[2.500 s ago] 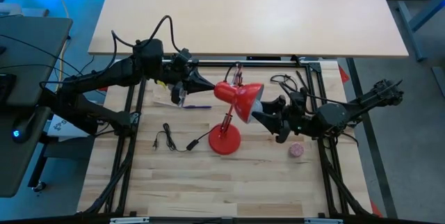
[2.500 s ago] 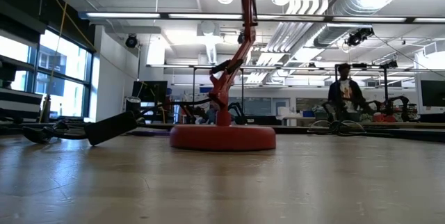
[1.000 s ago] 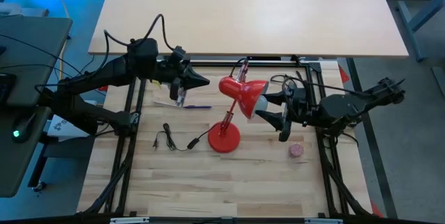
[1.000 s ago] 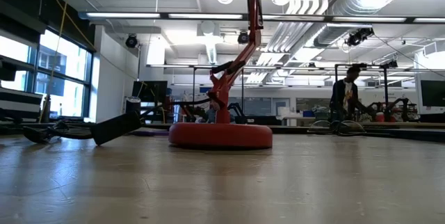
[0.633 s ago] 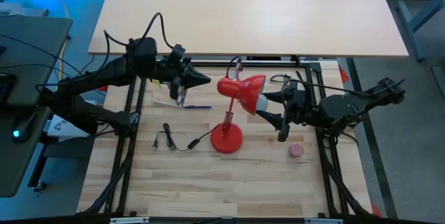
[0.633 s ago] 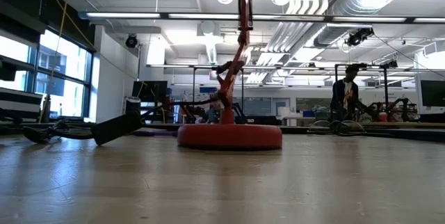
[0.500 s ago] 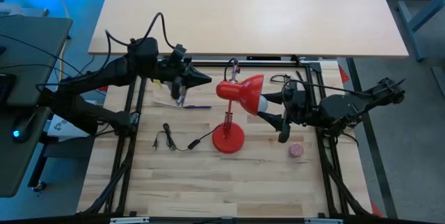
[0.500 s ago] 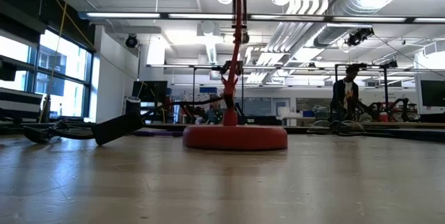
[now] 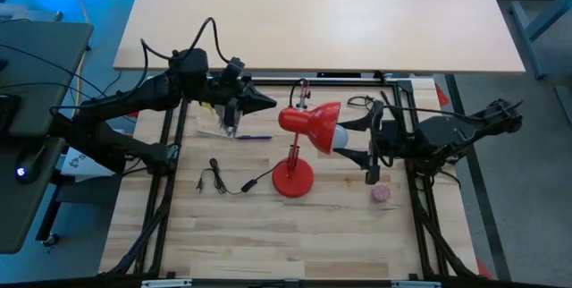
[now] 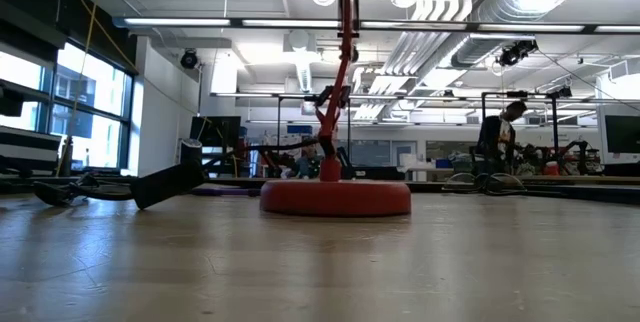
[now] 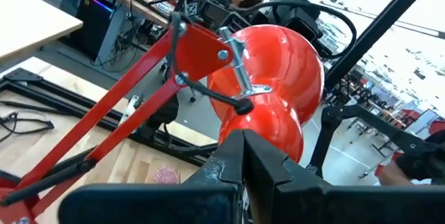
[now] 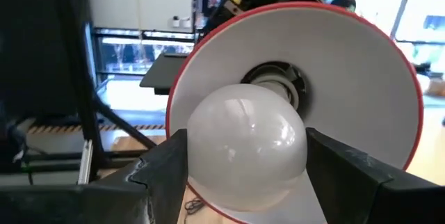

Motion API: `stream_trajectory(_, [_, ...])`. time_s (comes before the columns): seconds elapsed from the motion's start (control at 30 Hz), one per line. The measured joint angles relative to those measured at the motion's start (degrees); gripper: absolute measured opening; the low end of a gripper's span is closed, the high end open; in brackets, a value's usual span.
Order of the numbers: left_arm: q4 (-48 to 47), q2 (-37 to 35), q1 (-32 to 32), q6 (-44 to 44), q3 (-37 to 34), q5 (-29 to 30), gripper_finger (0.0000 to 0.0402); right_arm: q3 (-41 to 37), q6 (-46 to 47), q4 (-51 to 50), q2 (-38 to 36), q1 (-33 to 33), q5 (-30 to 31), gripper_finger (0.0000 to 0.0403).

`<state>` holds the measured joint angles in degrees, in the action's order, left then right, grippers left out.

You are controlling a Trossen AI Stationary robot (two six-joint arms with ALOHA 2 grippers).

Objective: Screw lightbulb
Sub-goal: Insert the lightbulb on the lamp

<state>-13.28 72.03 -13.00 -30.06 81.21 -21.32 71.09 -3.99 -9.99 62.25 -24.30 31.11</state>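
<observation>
A red desk lamp stands on its round base [image 9: 293,178] mid-table, its shade [image 9: 313,124] facing the table's right. The white lightbulb [image 9: 338,134] sits at the shade's mouth, in front of the socket [image 12: 278,79]. Its screw base is hidden behind the glass. My right gripper [image 9: 349,140] is shut on the bulb. My left gripper [image 9: 271,103] is shut and empty, just behind the back of the shade [image 11: 278,78], with a small gap showing in the high view. My right gripper pinches the bulb's round glass globe [image 12: 198,147] at its widest part between its two fingers [image 12: 163,165]. The fingers lie level and come from the table's right, pointing into the shade. The bulb is clear of the table. I cannot tell whether its base is in the socket.
A small pink ball [image 9: 382,193] lies right of the lamp base. The lamp's black cord and plug [image 9: 223,183] lie left of the base. A pen and papers [image 9: 219,127] lie under my left arm. A person [image 10: 497,137] stands far behind the table.
The lamp's base has slid a little toward the table's right, and the shade has shifted with it. My right gripper has stayed at the shade's mouth with the bulb, its wrist turning a lot. My left gripper has stayed nearly in place.
</observation>
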Motion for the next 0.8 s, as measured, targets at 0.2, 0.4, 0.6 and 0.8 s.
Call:
stream_trajectory(0.2, [-0.47,0.0,1.59,-1.11,0.0,2.88,0.0,0.0,-6.82,-5.09,-3.07,0.46,-5.07,0.025])
stream_trajectory(0.4, [-0.18,0.0,2.43,-2.03,0.0,7.09,0.0,0.09,-9.81,-6.86,-4.25,3.4,-10.62,0.025])
stream_trajectory(0.6, [0.44,0.26,4.1,-2.83,0.0,10.99,0.0,0.09,-10.18,-7.74,-4.21,5.09,-10.78,0.025])
stream_trajectory(0.8, [0.25,1.5,4.84,-4.08,0.0,12.72,0.0,0.09,-10.02,-7.46,-4.19,5.73,-13.19,0.025])
